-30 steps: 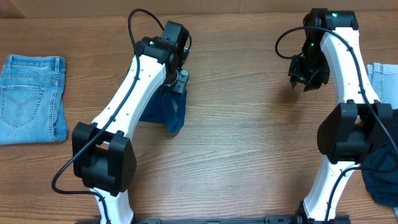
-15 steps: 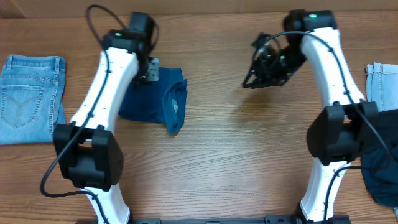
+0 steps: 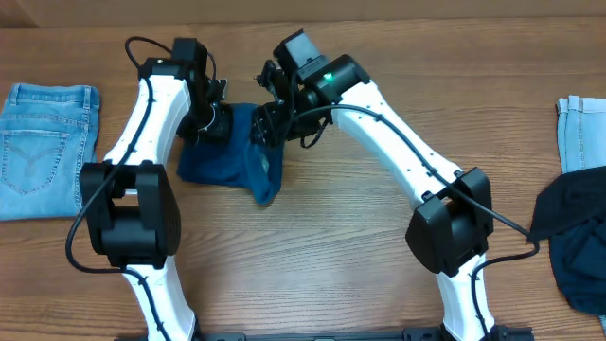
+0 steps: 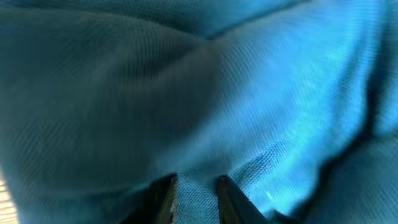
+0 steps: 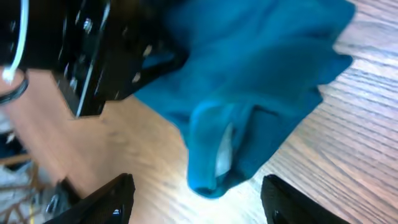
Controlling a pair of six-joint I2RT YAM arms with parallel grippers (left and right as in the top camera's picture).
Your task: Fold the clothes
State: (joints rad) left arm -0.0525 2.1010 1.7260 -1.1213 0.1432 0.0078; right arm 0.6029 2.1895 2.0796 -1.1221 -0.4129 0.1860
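Note:
The deep blue shirt (image 3: 232,159) lies crumpled on the wooden table, left of centre. My left gripper (image 3: 214,124) is down on its upper left part. In the left wrist view, its narrow fingers (image 4: 166,198) stand close together with a strip of the shirt (image 4: 267,93) between them. My right gripper (image 3: 269,117) reaches across from the right and hovers over the shirt's upper right edge. In the right wrist view, this gripper (image 5: 198,182) is wide open, and a folded corner of the shirt (image 5: 249,81) hangs between its fingers (image 5: 118,198), untouched.
Folded light-blue jeans (image 3: 47,150) lie at the table's far left. At the right edge are another light denim piece (image 3: 579,131) and a dark garment (image 3: 576,248). The left arm's black wrist (image 5: 74,50) is close beside my right gripper.
The right arm has swung left across the table to the shirt, and its jaws have opened wider. The left gripper has stayed on the shirt, which has stayed in place.

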